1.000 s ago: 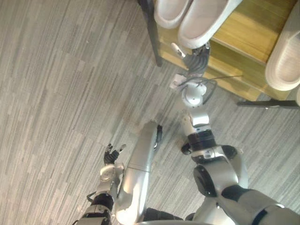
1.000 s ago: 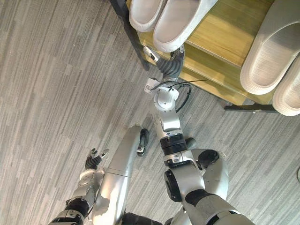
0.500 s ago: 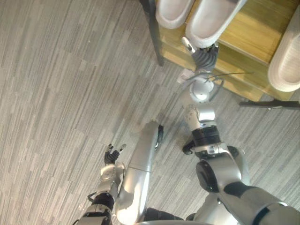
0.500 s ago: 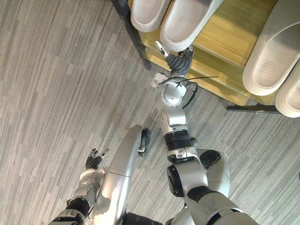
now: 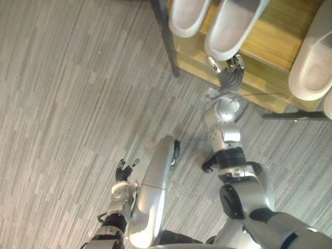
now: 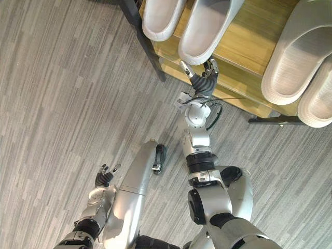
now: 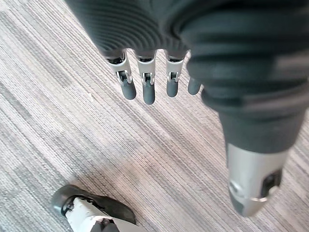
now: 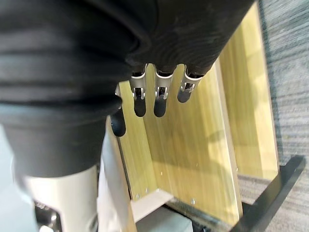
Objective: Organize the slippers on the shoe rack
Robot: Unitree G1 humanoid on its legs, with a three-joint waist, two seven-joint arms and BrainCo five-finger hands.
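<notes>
Sitting on shoe rack (image 6: 249, 36), wooden shelf: two pairs of pale slippers, one (image 6: 205, 31) overhanging the front edge, another (image 6: 290, 57) well apart.
Hovering just below the overhanging pair: right hand (image 6: 201, 80), fingers spread, grasping nothing.
Hanging low over the floor: left hand (image 6: 105, 176), relaxed, empty.
Looking nearly done; probably needing only squaring of pairs.
Lying beneath: grey striped carpet floor (image 6: 62, 93).

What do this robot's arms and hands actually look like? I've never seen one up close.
The left arm and right arm are smooth silver-grey shells with black bands at the joints. The left hand and right hand each have slim silver fingers with dark rounded tips and a separate thumb. A dark ribbed cover wraps the back of the hand and the wrist.
</notes>
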